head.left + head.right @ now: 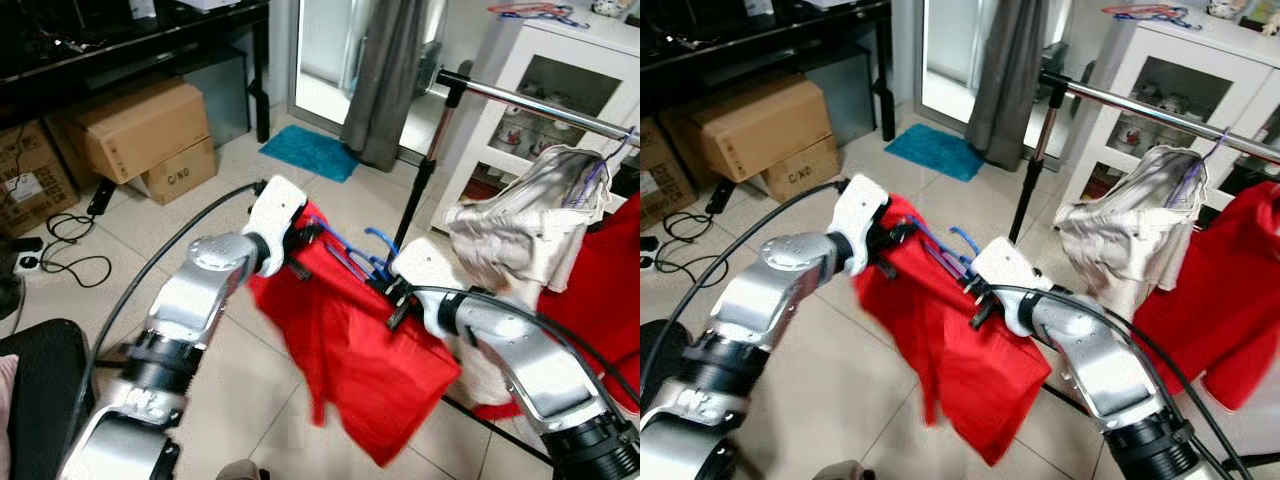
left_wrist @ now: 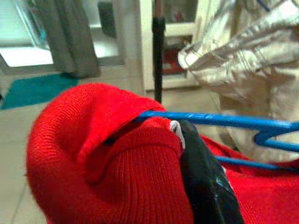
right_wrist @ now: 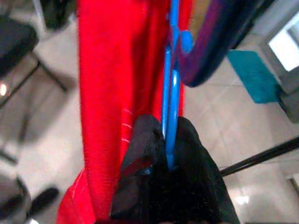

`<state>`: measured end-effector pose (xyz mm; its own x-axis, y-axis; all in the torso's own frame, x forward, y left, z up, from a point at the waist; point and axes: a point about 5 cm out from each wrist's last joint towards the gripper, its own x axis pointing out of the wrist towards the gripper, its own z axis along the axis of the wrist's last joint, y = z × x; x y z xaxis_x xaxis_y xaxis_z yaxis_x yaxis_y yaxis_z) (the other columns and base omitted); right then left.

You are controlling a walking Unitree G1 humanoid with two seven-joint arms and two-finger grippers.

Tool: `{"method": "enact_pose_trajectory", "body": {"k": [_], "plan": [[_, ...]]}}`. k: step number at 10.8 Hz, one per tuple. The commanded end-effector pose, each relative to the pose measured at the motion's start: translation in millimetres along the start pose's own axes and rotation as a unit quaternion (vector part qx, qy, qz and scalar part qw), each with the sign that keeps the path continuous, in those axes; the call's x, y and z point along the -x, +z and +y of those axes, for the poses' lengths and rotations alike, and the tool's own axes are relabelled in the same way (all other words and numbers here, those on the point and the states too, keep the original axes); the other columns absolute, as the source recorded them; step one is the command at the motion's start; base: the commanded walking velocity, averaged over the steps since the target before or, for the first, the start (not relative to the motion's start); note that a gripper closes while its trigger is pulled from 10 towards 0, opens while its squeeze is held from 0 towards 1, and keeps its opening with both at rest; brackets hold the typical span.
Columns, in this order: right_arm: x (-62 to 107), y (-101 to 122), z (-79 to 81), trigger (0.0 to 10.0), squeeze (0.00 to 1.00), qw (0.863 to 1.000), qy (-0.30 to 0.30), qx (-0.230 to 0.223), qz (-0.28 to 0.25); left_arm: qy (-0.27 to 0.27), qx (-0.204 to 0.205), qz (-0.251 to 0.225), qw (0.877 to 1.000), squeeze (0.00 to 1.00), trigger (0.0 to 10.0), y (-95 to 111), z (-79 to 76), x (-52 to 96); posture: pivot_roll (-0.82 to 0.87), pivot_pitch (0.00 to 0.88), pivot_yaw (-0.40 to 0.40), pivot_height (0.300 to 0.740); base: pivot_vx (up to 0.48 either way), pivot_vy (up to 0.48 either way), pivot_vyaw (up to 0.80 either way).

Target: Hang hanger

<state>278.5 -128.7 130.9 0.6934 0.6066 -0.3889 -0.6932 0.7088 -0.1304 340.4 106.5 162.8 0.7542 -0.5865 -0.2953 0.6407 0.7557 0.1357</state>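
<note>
The blue hanger [image 1: 355, 258], with a red sweater [image 1: 350, 350] draped over it, is held in the air between the two grippers, below the clothes rail [image 1: 540, 105] and out from it on the robot's side. The left gripper [image 1: 300, 240] holds the shoulder end farther from the rail; in its wrist view a black finger [image 2: 201, 177] is pressed against the knitted fabric where the blue wire runs into it, so it appears clamped on that end of the hanger through the sweater. The right gripper [image 1: 398, 296] holds the end nearer the rail, and its wrist view shows both fingers [image 3: 189, 158] closed tight on the blue wire.

The hanger's long axis runs from one gripper to the other, dropping slightly towards the right one. Its hook rises between them, close beside the right one, and appears to curl towards the rail, which lies up and beyond the right gripper. A pale garment [image 1: 520, 230] and another red garment [image 1: 605, 290] already hang on the rail, with bare bar between the pale garment and the black upright post [image 1: 420, 185]. The hook probably has to be lifted above that stretch and lowered onto it, with the right arm leading since it is nearer.
</note>
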Motion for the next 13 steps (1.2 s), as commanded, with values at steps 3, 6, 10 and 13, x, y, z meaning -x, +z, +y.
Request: {"method": "enact_pose_trajectory", "body": {"k": [3, 6, 10, 13], "plan": [[12.8, 41, -12.5, 0.0, 0.00, 0.993, 0.004, -0.068, -0.092, 0.058, -0.014, 0.010, 0.998, 0.00, 0.0, -3, 11.5, -1.7, 0.02, 0.000, -0.077, 0.740, 0.000, 0.000, 0.00], [23.4, -6, -24.9, 0.0, 0.00, 0.992, -0.030, 0.086, 0.084, 0.094, -0.014, -0.060, 0.994, 0.00, 0.0, 14, 25.0, 1.6, 0.01, 0.000, -0.081, 0.740, 0.000, 0.000, 0.00], [22.6, 42, -25.6, 0.0, 0.00, 0.994, -0.027, -0.085, -0.067, 0.121, -0.032, -0.044, 0.991, 0.00, 0.0, 6, 29.0, -1.7, 0.01, 0.000, -0.078, 0.740, 0.000, 0.000, 0.00], [41.4, -15, -19.1, 0.0, 0.00, 0.988, 0.026, 0.042, 0.143, 0.166, -0.043, -0.105, 0.980, 0.00, 0.0, 26, 42.5, 4.2, 0.00, 0.000, -0.081, 0.740, 0.000, 0.000, 0.00]]}}
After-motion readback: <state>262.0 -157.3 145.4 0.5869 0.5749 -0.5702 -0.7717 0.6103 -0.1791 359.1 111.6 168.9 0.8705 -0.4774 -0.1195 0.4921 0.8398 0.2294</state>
